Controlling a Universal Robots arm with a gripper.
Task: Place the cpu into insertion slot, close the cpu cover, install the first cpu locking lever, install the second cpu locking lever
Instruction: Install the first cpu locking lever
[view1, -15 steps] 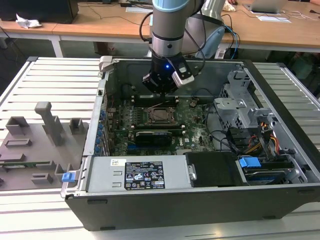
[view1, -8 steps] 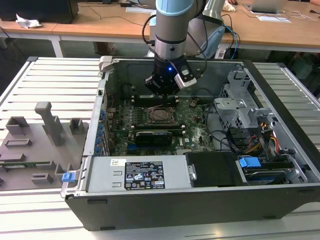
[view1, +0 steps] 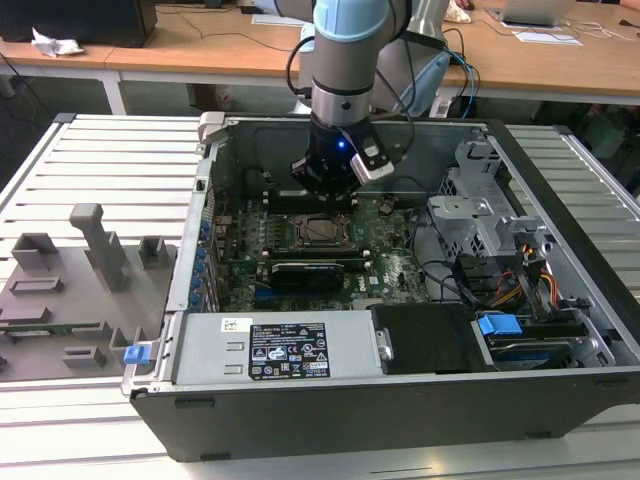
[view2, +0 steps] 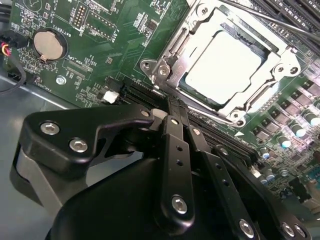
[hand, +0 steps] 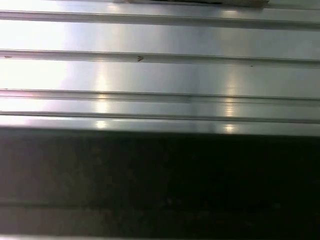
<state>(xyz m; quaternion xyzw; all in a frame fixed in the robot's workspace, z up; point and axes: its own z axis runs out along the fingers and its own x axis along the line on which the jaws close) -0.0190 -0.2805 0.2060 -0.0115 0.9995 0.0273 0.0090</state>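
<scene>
Gripper (view2: 172, 107) w/ fingers (view2: 176, 150) pressed together, nothing between them, tips just beside the silver rim of the insertion slot (view2: 227, 65) in the second wrist view. Cpu (view2: 222, 67) sits in the slot, cpu cover (view2: 272, 65) down around it, pale top showing thru the window. Whether tips actually touch a lever: can't tell, too tight there. In the exterior view the gripper (view1: 328, 195) hangs at 12 o'clock of the slot (view1: 320, 231), inside the open pc case (view1: 400, 400); motherboard (view1: 390, 265) partly hidden by the arm (view1: 345, 60). Grooved metal table (hand: 160, 75) fills the first wrist view, lower part dark, unreadable.
</scene>
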